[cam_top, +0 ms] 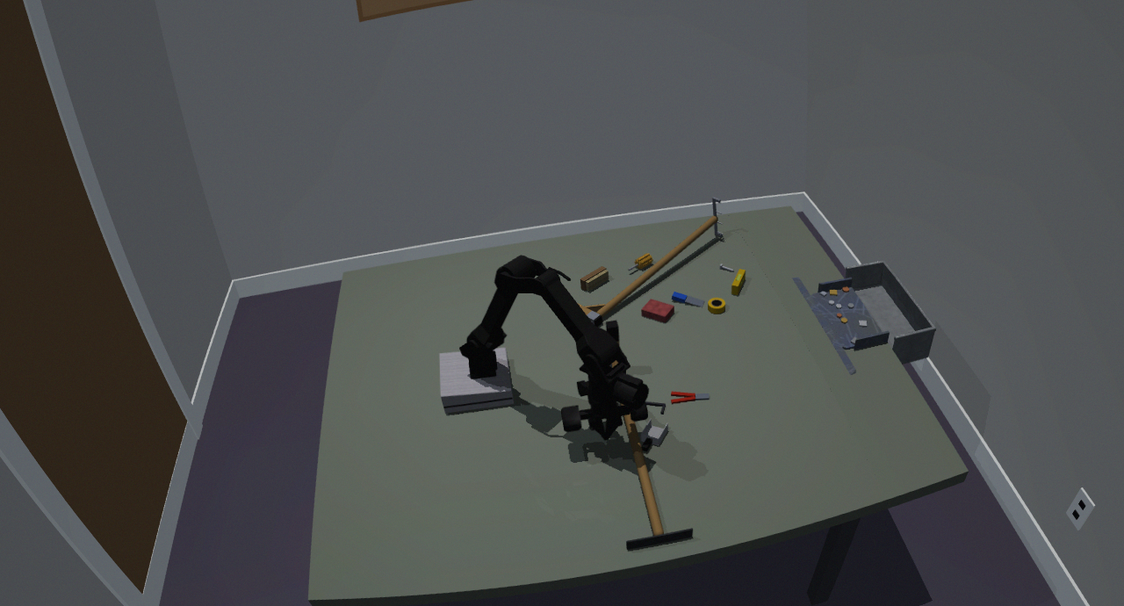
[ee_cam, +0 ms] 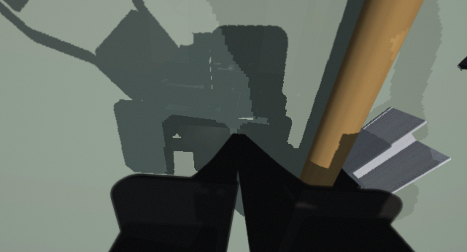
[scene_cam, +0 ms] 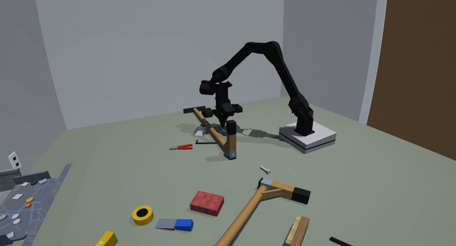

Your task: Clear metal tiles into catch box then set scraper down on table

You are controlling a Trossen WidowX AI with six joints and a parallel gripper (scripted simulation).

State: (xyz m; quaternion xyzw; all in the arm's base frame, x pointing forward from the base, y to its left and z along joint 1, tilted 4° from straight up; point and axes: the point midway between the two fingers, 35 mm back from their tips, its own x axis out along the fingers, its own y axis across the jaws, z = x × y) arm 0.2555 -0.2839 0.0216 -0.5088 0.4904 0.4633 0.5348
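A long scraper (cam_top: 648, 485) (scene_cam: 216, 135) (ee_cam: 368, 73) with a wooden shaft and a wide black blade lies on the table, blade near the table edge in the top view. Its upright grip stands at the other end. My gripper (cam_top: 606, 436) (scene_cam: 222, 126) (ee_cam: 238, 139) is shut and empty, pointing down above the table beside the shaft. In the wrist view the shaft is right of the fingertips, partly hidden lower down by a finger. Several tiles, such as a pale tile (cam_top: 862, 323) (scene_cam: 17, 196), lie on the steel bench plate (scene_cam: 39, 200). The catch box (cam_top: 911, 344) adjoins its far end.
A grey channel-shaped piece (cam_top: 655, 432) (scene_cam: 199, 131) (ee_cam: 419, 157) lies close beside the shaft. Red pliers (cam_top: 688, 397) (scene_cam: 185, 146) and a black hex key (scene_cam: 205, 143) are nearby. A second long-handled tool (cam_top: 659, 264) (scene_cam: 242, 215), a red block (cam_top: 658, 310) (scene_cam: 207, 203) and yellow tape (scene_cam: 143, 220) lie elsewhere.
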